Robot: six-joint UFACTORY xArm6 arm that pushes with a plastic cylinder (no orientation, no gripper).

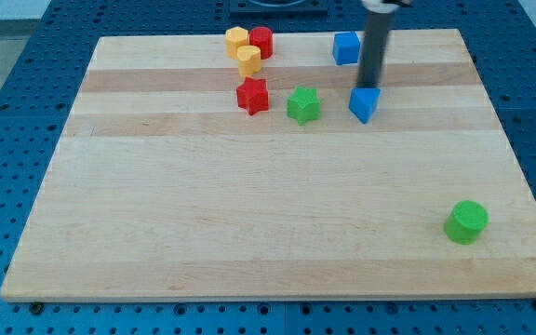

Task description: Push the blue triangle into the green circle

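Observation:
The blue triangle [364, 104] lies near the view's top, right of centre. My tip [369, 86] stands just above it in the view, touching or almost touching its far edge. The green circle [466, 222] stands far off at the view's lower right, near the board's right edge.
A green star [303, 105] and a red star [252, 96] lie left of the triangle. A blue cube [346, 47] sits at the top, left of the rod. Two yellow blocks [237, 41] [248, 60] and a red block [261, 41] cluster top centre. The wooden board [249, 214] lies on a blue pegboard.

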